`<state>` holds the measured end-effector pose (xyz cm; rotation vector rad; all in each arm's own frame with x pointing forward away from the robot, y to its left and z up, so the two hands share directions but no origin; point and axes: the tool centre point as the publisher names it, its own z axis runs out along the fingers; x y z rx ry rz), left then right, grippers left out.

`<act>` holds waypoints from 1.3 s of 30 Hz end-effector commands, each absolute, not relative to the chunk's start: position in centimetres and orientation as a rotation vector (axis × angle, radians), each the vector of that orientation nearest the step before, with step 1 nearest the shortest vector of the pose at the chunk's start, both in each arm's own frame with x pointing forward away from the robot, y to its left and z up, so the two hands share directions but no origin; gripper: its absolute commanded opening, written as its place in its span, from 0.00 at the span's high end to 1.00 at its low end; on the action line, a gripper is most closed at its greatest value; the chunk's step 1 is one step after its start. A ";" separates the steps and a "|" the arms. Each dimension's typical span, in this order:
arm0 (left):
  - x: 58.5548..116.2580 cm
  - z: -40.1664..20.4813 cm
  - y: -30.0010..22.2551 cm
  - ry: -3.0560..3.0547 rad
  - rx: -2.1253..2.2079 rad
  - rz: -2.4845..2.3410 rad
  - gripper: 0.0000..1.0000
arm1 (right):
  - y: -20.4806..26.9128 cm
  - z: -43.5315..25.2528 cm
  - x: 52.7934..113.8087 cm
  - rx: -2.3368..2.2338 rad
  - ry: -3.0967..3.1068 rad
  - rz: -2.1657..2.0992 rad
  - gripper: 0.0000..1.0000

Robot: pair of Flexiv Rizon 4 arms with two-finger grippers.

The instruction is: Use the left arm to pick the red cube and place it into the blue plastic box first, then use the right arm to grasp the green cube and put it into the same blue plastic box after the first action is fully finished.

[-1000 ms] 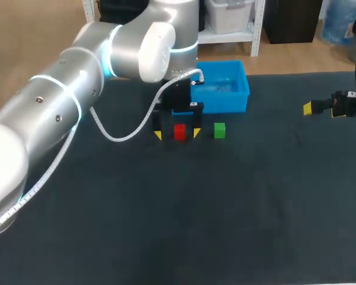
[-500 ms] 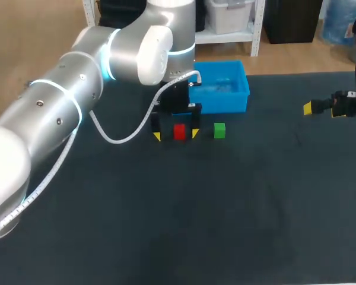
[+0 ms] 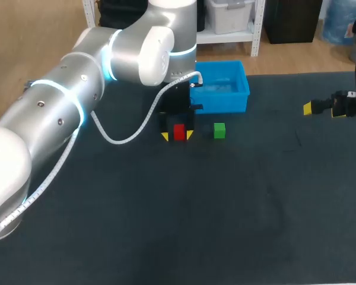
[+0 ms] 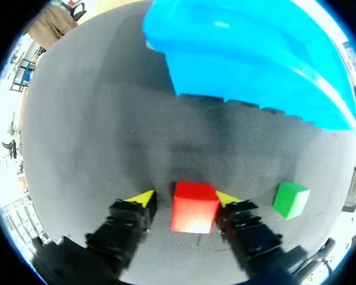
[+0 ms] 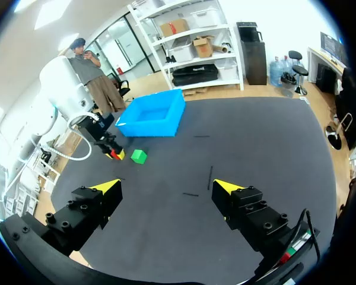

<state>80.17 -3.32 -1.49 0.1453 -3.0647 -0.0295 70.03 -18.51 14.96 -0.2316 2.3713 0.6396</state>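
Blue box (image 3: pixel 222 104) stands at the far side of the dark table (image 3: pixel 225 208), with no cube seen in it. Left arm (image 3: pixel 77 101) comes in from the near left corner and reaches across to the spot just in front of the box. Right gripper (image 3: pixel 321 109) hangs well off at the right side of the table, with its fingers spread wide and nothing between them. Left gripper (image 4: pixel 184 199) is down at table level, pointing straight down, with the red cube (image 4: pixel 194 206) between its fingers. In the left wrist view one tip looks to be against the cube's side while the other shows a small gap, so the fingers are narrowed around the cube but not clamped on it. Red cube sits flat on the table just in front of the box. Green cube (image 3: pixel 219 130) lies just beside it toward the right, clear of the fingers, also on the table. Progress: early in step one. The left gripper is lined up on the red cube, and what is left is to finish the squeeze, lift and drop it in the box. The whole green-cube step for the right arm is not begun. Versus half a second ago and a second ago: the left fingers stood clearly wider either side of the red cube and are now drawn in close. The left gripper's place, both cubes, the box and the right gripper look unchanged.
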 end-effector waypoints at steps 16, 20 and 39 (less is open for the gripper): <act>80.7 0.0 -3.2 -3.072 0.121 -0.043 1.00 | -18.5 15.0 70.0 -0.232 2.372 0.638 0.00; 80.5 1.0 -2.9 -3.087 0.080 -0.038 1.00 | -18.5 15.0 70.0 -0.232 2.372 0.638 0.00; 80.1 6.5 -2.2 -3.156 -0.021 0.044 1.00 | -18.5 15.0 70.0 -0.232 2.372 0.638 0.00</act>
